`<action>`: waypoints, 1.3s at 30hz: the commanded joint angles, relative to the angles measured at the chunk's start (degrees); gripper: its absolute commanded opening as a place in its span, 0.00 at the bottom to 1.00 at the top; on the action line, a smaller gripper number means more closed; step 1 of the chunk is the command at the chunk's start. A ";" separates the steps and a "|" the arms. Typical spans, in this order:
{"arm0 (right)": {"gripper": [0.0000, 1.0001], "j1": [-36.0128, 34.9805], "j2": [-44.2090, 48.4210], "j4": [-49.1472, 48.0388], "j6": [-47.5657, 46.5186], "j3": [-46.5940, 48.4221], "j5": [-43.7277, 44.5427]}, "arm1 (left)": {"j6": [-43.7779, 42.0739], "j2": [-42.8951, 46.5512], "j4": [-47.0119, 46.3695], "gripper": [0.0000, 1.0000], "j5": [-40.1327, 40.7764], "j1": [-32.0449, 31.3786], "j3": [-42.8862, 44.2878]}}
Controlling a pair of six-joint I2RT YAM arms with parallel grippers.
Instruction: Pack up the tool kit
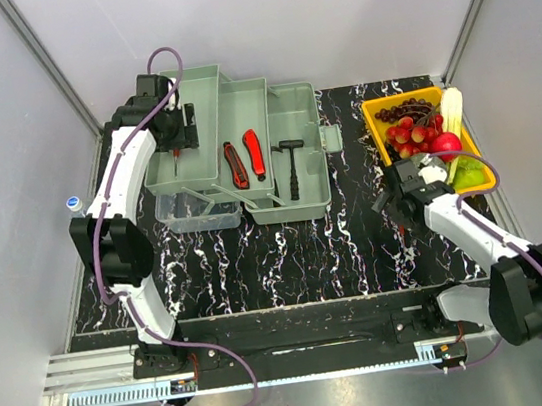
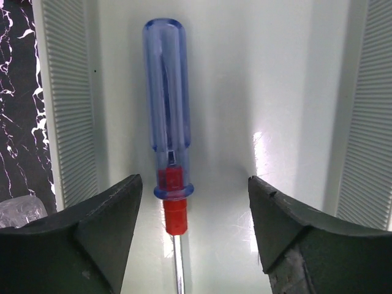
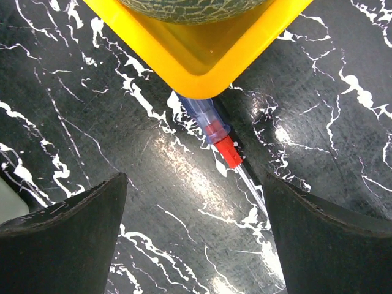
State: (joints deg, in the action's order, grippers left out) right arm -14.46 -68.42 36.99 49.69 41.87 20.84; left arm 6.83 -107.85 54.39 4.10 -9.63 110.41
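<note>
Look across the bench (image 1: 289, 261) first: the toolbox (image 1: 303, 128) sits at the far left-centre, lid open and its stepped trays fanned out, so closing it up is all ahead of you. Over on the right the yellow tray (image 1: 373, 123) of fruit stands well apart from it and plays no part. Inside the toolbox you already have a black hammer (image 1: 291, 165) in the deepest section and two red-handled tools (image 1: 245, 158) side by side on the middle step. Your left end effector (image 2: 196, 190) hovers over the far-left fold-out tray (image 1: 198, 102), fingers spread wide and gripping nothing, and the blue-handled screwdriver (image 2: 166, 92) lies flat on the tray floor between them, touching neither, so count that one as packed. Your right end effector (image 3: 196, 202) hangs fully spread and empty above the bench, straddling a second screwdriver (image 3: 214, 131) whose handle is tucked against the corner of the yellow tray, shaft pointing your way. By my reckoning that is the last loose tool in view: fetch it, then fold the trays in and latch the lid.
</note>
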 commanded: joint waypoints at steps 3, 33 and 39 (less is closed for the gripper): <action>0.96 1.45 -3.55 -4.03 -1.44 -1.26 -2.56 | 1.43 4.05 -1.75 0.79 -1.54 0.31 2.88; 0.00 4.44 -13.33 -7.02 -9.43 4.19 -10.19 | 12.23 29.18 -16.85 0.99 -37.05 4.27 -9.68; 0.00 4.35 -5.50 -13.34 -12.33 5.68 -24.77 | 15.58 33.49 -20.81 0.99 -39.78 4.27 -16.71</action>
State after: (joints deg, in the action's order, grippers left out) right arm -10.33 -79.90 29.74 40.18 43.86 6.79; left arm 19.62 -79.00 39.53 -31.42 -5.50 95.98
